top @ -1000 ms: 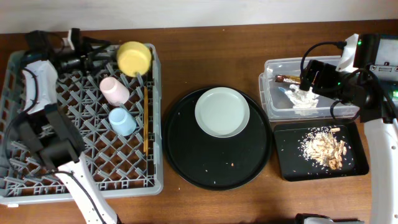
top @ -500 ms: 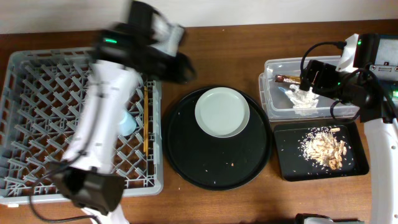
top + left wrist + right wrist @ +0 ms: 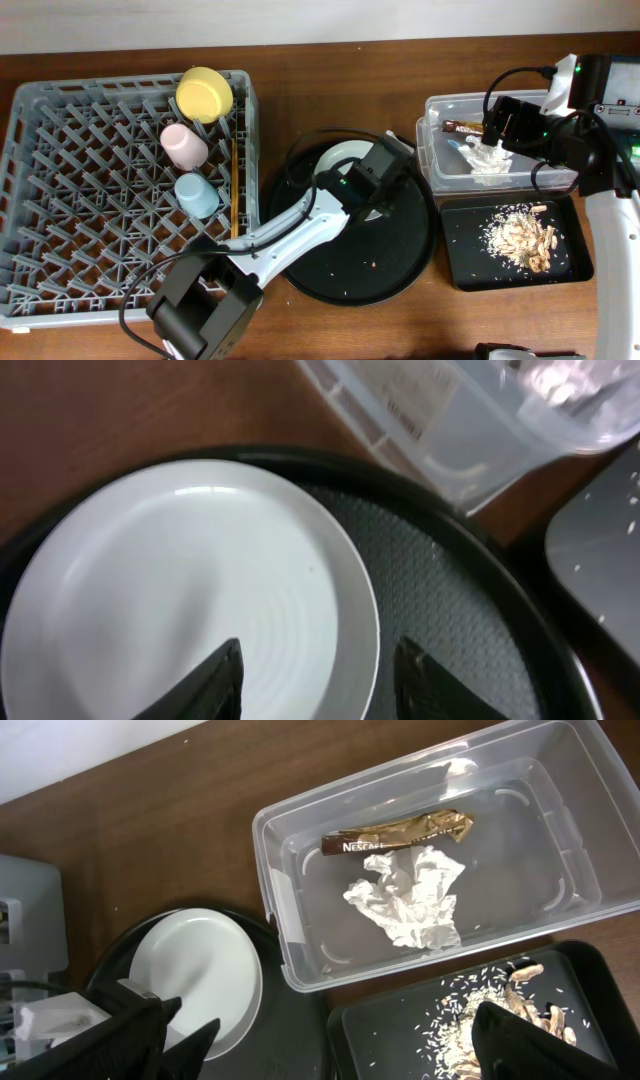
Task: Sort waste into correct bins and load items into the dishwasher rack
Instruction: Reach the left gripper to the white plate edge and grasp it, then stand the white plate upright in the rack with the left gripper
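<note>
The pale round plate (image 3: 190,590) lies on the large round black tray (image 3: 350,255). My left gripper (image 3: 320,685) is open, with one finger over the plate and one outside its right rim; in the overhead view (image 3: 375,178) it covers most of the plate (image 3: 335,160). My right gripper (image 3: 340,1040) is open and empty, hovering over the clear tub (image 3: 440,165), which holds the foil wrapper (image 3: 400,832) and white napkin (image 3: 410,900). Food scraps (image 3: 522,238) lie in the shallow black tray (image 3: 460,250). The grey rack (image 3: 60,200) holds the yellow bowl (image 3: 205,92), pink cup (image 3: 184,145), blue cup (image 3: 196,194) and chopsticks (image 3: 234,190).
The clear tub's corner (image 3: 450,420) stands close to the right of the round tray's rim (image 3: 480,560). The left arm (image 3: 270,240) stretches from the front edge across the round tray. A few crumbs lie on the round tray.
The left arm has swung from the back of the rack over to the plate on the round tray. The right arm has not moved.
</note>
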Controlling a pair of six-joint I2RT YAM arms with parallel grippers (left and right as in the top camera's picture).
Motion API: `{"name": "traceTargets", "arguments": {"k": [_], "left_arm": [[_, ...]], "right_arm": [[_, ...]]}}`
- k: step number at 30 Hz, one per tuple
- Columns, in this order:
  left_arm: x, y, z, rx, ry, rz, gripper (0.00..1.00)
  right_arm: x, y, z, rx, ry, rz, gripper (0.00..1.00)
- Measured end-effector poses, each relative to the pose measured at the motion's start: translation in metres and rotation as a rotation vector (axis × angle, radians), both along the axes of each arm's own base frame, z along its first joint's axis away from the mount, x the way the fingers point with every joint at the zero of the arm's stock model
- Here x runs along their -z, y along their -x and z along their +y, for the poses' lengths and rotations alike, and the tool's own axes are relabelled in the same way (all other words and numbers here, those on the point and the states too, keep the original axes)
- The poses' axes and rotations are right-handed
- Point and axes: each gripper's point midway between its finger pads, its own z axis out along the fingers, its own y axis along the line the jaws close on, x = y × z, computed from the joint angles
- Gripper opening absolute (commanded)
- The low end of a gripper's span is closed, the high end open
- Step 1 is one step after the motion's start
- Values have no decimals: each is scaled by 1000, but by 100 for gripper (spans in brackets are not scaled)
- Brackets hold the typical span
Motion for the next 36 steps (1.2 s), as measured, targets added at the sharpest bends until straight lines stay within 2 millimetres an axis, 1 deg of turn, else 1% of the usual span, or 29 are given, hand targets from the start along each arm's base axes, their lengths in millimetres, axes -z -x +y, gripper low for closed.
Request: {"name": "traceTargets", "arguments": {"k": [3, 4, 7, 8, 10, 11, 12, 13, 14, 16, 17, 21, 23, 25, 26, 27, 28, 29, 30, 31, 32, 33, 34, 35, 36], "left_arm": [[3, -3, -10, 16, 53, -18, 47], [8, -6, -17, 25, 70, -19, 47], [46, -1, -25, 50, 52, 30, 47], [56, 1, -26, 56, 43, 45, 47], [67, 6, -30, 70, 35, 59, 47], [72, 9, -31, 73, 28, 66, 42], [81, 12, -32, 79, 16, 77, 29], [82, 12, -36, 83, 22, 74, 12], [83, 14, -37, 85, 17, 72, 1], [84, 10, -32, 67, -2, 66, 0], [79, 8, -32, 56, -11, 45, 0], [80, 10, -29, 52, -35, 50, 0], [73, 15, -22, 50, -55, 64, 0], [45, 16, -18, 45, -33, 47, 0], [26, 17, -15, 35, -9, 39, 0], [-30, 14, -9, 9, 89, -7, 0], [-75, 12, -3, -6, 174, -50, 0], [-114, 15, 11, -20, 244, -75, 0], [-169, 18, 37, -43, 346, -120, 0], [-211, 20, 68, -73, 428, -153, 0], [-241, 18, 99, -112, 492, -181, 0], [-259, 18, 124, -133, 546, -188, 0], [-271, 14, 152, -158, 603, -178, 0], [-273, 8, 169, -175, 644, -151, 0], [-270, -2, 191, -197, 697, -98, 0]], "right_arm": [[0, 0, 0, 0, 0, 0, 99], [0, 0, 0, 0, 0, 1, 99], [0, 0, 0, 0, 0, 1, 99], [0, 0, 0, 0, 0, 0, 99], [0, 0, 0, 0, 0, 1, 99], [0, 0, 0, 0, 0, 1, 99], [0, 0, 0, 0, 0, 0, 99], [0, 0, 0, 0, 0, 0, 99], [0, 0, 0, 0, 0, 1, 99], [0, 0, 0, 0, 0, 1, 99], [0, 0, 0, 0, 0, 1, 99], [0, 0, 0, 0, 0, 1, 99], [0, 0, 0, 0, 0, 0, 99], [0, 0, 0, 0, -1, 1, 99], [0, 0, 0, 0, 0, 1, 99], [0, 0, 0, 0, -1, 1, 98], [0, 0, 0, 0, -1, 2, 99], [0, 0, 0, 0, 0, 1, 99], [0, 0, 0, 0, 0, 1, 99], [0, 0, 0, 0, 0, 1, 99], [0, 0, 0, 1, 0, 1, 99], [0, 0, 0, -1, 0, 1, 99], [0, 0, 0, 0, 0, 0, 99], [0, 0, 0, 0, 0, 1, 99], [0, 0, 0, -1, 0, 0, 99]]}}
